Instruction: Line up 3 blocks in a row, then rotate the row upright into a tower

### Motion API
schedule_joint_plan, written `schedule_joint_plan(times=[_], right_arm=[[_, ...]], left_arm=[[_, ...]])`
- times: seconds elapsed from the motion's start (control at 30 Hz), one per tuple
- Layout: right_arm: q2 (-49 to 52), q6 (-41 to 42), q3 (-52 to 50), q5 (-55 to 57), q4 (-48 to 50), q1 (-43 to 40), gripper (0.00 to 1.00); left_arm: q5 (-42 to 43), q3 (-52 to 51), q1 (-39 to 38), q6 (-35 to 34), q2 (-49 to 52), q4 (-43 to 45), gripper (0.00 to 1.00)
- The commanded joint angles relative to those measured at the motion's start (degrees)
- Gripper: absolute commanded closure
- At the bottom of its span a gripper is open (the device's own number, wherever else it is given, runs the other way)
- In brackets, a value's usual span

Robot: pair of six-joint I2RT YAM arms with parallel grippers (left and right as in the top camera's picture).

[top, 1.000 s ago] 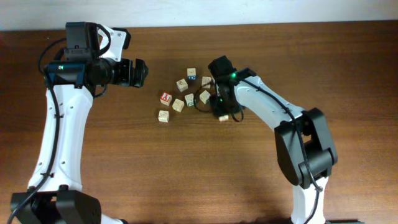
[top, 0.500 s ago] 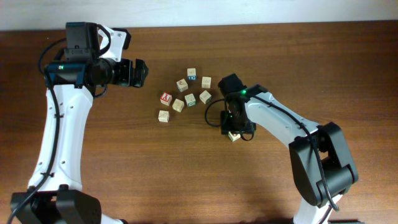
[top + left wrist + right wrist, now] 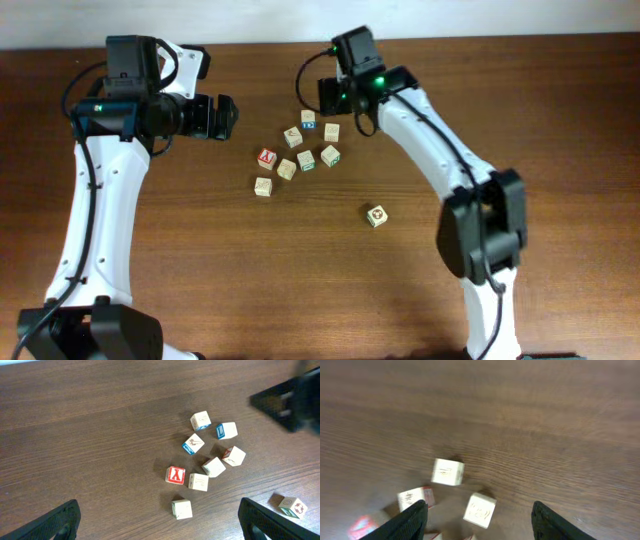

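Blocks (image 3: 306, 160): loosely clustered mid-table; lone block (image 3: 376, 215) lies well apart, nearer the robot.
Right gripper (image 3: 328, 97): jaws apart, empty, over the cluster's far edge.
Left gripper (image 3: 222, 117): jaws wide apart, empty, left of the cluster.
Progress: probably one block turned; others pending.
Unclear: printed faces too small; right wrist view blurred.

Nine of them out there: small pale wooden cubes with printed faces (image 3: 306, 160), all on the one dark brown wooden surface (image 3: 200, 260). Eight bunch together at upper centre of the overhead frame, and a lone cube (image 3: 376, 215) sits to their lower right. At least two red-faced cubes (image 3: 267, 157) in the lot, one on the cluster's left edge. Two white-and-black robot arms: left arm (image 3: 95, 210) at frame left, right arm (image 3: 430, 150) at frame right.
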Motion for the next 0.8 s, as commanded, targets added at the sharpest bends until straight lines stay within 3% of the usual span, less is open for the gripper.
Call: schedule_joint_plan(times=[0.0, 0.13, 0.23, 0.4, 0.5, 0.63, 0.73, 0.77], right_arm=[[2.91, -0.15, 0.07, 0.79, 1.29, 0.85, 0.36], [8.02, 2.21, 0.02, -0.52, 1.46, 0.96, 0.38], [9.51, 2.19, -0.15, -1.05, 0.94, 1.01, 0.46], [9.99, 2.19, -0.13, -1.07, 0.26, 0.9, 0.75], [4.7, 2.14, 0.33, -1.05, -2.01, 0.79, 0.78], [-10.6, 2.16, 0.35, -1.07, -15.23, 0.87, 0.78], [-11.04, 2.19, -0.98, -5.05, -30.64, 1.9, 0.78], [-10.43, 2.19, -3.78, -7.23, -31.45, 2.78, 0.77]], left_arm=[[0.66, 1.2, 0.13, 0.94, 0.13, 0.11, 0.01], [0.66, 1.2, 0.13, 0.94, 0.13, 0.11, 0.01], [0.66, 1.2, 0.13, 0.92, 0.13, 0.11, 0.01], [0.66, 1.2, 0.13, 0.94, 0.13, 0.11, 0.01], [0.66, 1.2, 0.13, 0.94, 0.13, 0.11, 0.01], [0.66, 1.2, 0.13, 0.94, 0.13, 0.13, 0.01], [0.66, 1.2, 0.13, 0.92, 0.13, 0.13, 0.01], [0.66, 1.2, 0.13, 0.94, 0.13, 0.13, 0.01]])
